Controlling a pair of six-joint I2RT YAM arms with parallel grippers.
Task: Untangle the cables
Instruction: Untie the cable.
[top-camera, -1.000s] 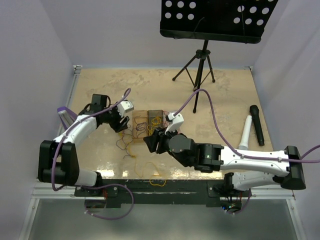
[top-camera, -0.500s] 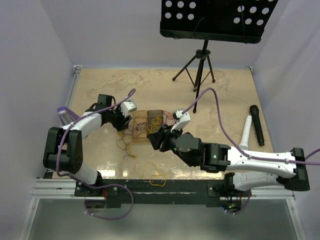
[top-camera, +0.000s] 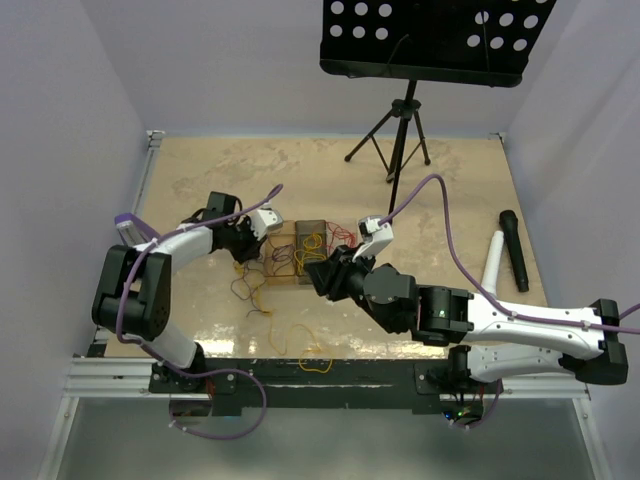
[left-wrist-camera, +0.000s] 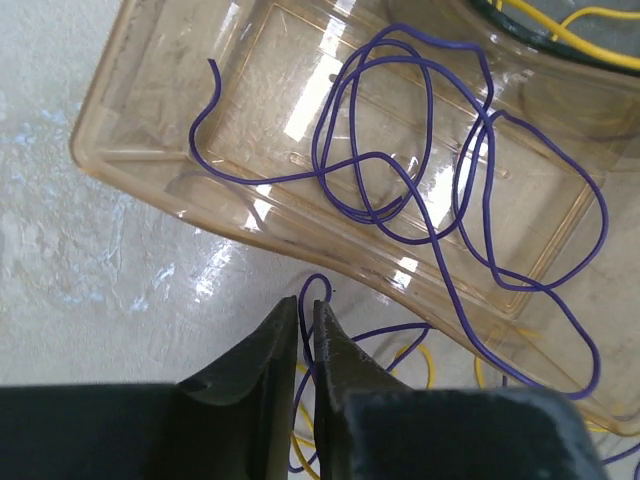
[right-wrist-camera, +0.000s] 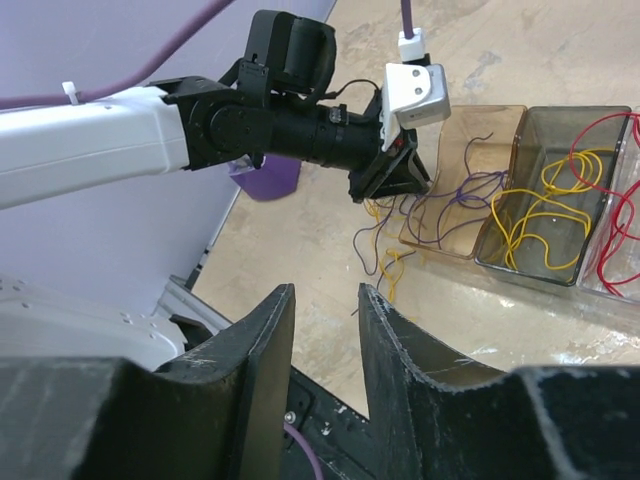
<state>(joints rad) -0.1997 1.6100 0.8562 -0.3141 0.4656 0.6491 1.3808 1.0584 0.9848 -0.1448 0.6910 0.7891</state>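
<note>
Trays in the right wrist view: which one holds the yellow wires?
The dark middle tray; the amber tray beside it holds purple wires, and the red wires lie on its other side.

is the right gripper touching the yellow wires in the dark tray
Apart. Right wrist view: the right gripper hangs open over bare table, with the yellow wires lying in the dark tray off to one side.

Mottled beige counter (top-camera: 330, 180). At the far edge, black music stand (top-camera: 430, 35) on a tripod (top-camera: 400, 130). Right side: black mic (top-camera: 514, 250) just beside white mic (top-camera: 492, 265). Mid-counter, amber tray (right-wrist-camera: 498, 118) touching grey tray (right-wrist-camera: 560, 120). Purple object (right-wrist-camera: 270, 183) by the left wall.
</note>
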